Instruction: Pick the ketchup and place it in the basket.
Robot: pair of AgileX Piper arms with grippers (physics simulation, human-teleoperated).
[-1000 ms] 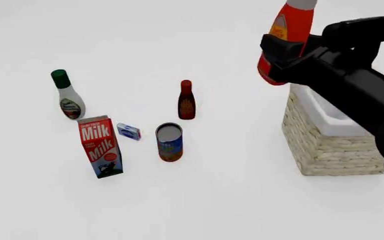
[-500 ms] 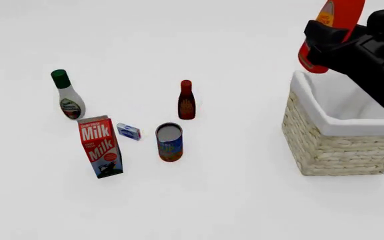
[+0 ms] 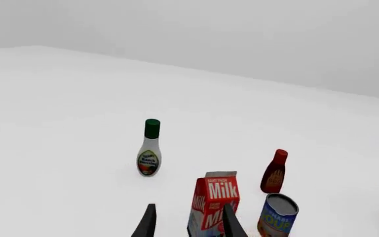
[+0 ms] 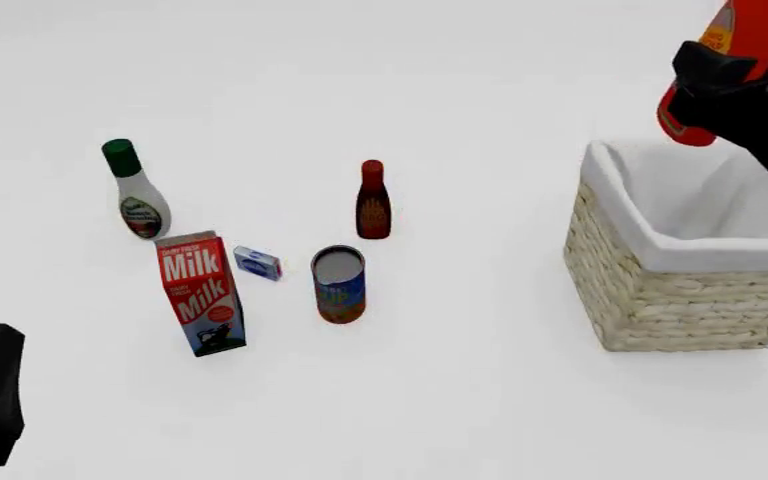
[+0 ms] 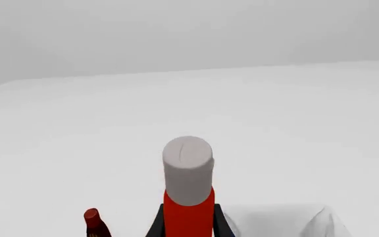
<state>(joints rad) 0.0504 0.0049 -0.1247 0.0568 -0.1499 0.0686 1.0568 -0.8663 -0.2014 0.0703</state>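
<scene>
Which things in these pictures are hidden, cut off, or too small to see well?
- Ketchup: front view cuts off its cap at the top edge; the bottom edge cuts off its body in the right wrist view.
- Basket: right side cut off by the front view's edge.
- Left gripper: only fingertips show in its wrist view.
- Small blue box: too small to read.

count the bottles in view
3: ketchup held by the right gripper above the basket; green-capped white bottle far left; small dark red bottle mid-table.
</scene>
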